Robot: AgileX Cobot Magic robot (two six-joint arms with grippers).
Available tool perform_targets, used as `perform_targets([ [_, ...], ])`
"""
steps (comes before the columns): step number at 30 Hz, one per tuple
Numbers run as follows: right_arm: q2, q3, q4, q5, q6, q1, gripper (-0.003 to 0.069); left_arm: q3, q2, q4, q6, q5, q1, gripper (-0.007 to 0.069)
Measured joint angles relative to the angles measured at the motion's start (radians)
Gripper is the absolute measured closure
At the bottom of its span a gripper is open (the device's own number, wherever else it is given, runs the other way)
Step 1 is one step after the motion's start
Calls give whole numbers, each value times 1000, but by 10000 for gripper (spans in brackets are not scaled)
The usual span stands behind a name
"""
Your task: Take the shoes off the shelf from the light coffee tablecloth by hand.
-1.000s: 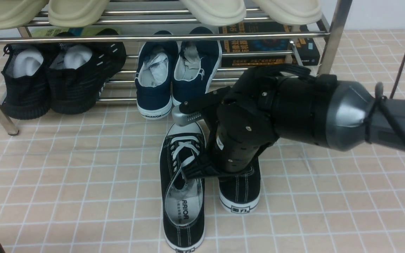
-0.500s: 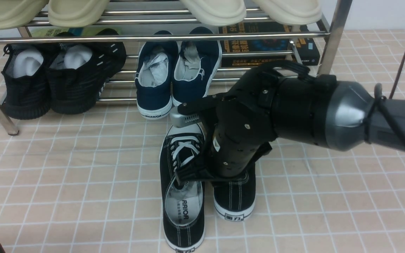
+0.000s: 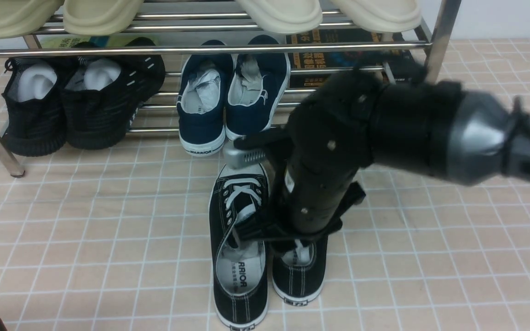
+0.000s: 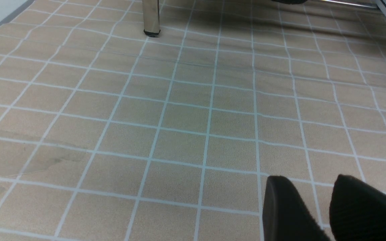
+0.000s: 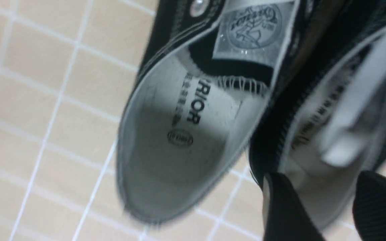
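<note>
The surface is spread with the light coffee tablecloth [image 3: 108,239], pale beige-pink and ruled with thin white lines like small tiles; faint creases bend the lines in places. The left wrist view shows a grey stain on it and shadow beneath the shelf [image 3: 200,49]. A pale wall [image 3: 509,18] rises behind the cloth's far edge.

The shelf, chrome tube with upright legs, stands at the far side. Cream shoes [image 3: 101,16] sit on its upper tier. Below are black knit sneakers [image 3: 92,105] on the left, stuffed with white, then navy sneakers [image 3: 203,119] holding crumpled paper, and a dark printed box [image 3: 334,57] behind the bars towards the right.

The shoes of the task, black canvas sneakers, are both off the shelf, side by side on the cloth in front of it: the left shoe [image 3: 239,276] flat with its toe towards the shelf, the right shoe [image 3: 299,276] partly hidden under the right hand [image 5: 327,207]. That hand's fingers are parted at the right shoe; whether they still touch it, I cannot tell. The left hand [image 4: 317,201] hovers over bare cloth, its fingers slightly apart, holding nothing.
</note>
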Motion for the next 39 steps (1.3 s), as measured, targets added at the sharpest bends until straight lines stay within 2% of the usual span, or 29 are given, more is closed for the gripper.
perform_targets([
  [7, -132, -89, 0, 157, -111, 0, 553, 0, 0, 0, 0, 0, 0, 384],
  [10, -234, -94, -3, 188, -156, 0, 665, 0, 0, 0, 0, 0, 0, 384],
  [20, -589, -22, -19, 207, -201, 0, 675, 0, 0, 0, 0, 0, 0, 384],
  [28, -916, 244, -37, 183, -201, 0, 673, 0, 0, 0, 0, 0, 0, 384],
  [33, -1146, 548, -37, -87, -201, 0, 673, 0, 0, 0, 0, 0, 0, 384],
  [35, -1247, 737, -37, -291, -201, 0, 673, 0, 0, 0, 0, 0, 0, 384],
  [39, -1307, 932, -33, -548, -201, 0, 671, 0, 0, 1, 0, 0, 0, 384],
])
